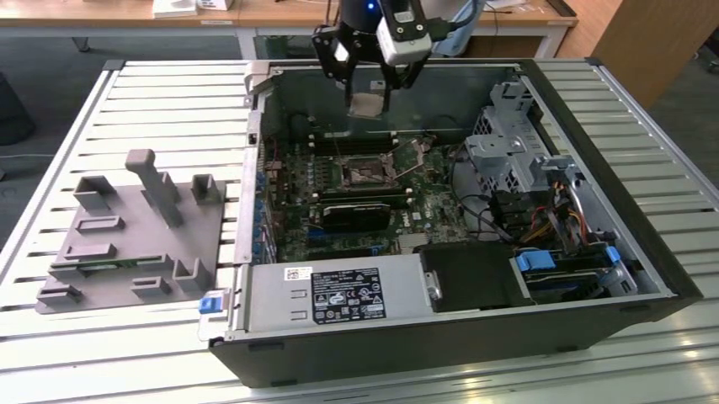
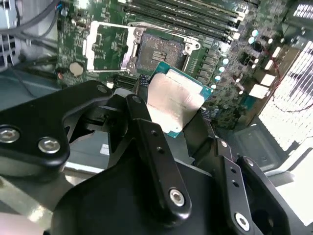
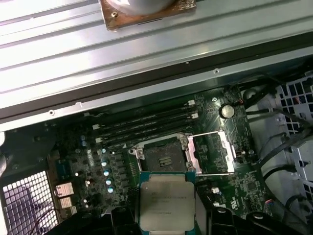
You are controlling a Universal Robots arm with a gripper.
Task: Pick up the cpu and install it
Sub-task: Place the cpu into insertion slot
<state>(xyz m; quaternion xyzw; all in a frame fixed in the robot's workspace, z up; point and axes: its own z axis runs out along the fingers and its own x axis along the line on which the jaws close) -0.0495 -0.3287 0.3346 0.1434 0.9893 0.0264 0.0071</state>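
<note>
- The gripper (image 1: 369, 94) is clamped on the cpu (image 2: 171, 100), with its black fingers (image 2: 146, 132) pressing two opposite edges.
- The cpu hangs in the air inside the open computer case (image 1: 629, 210), silver top showing in both wrist views, touching nothing but the fingers.
- Below it lies the motherboard's socket (image 3: 164, 156), empty, with its metal retaining frame (image 3: 215, 154) swung open.
- Beside the case, at the exterior view's left, a grey fixture (image 1: 135, 236) sits on the slatted table (image 1: 67, 109).
</note>
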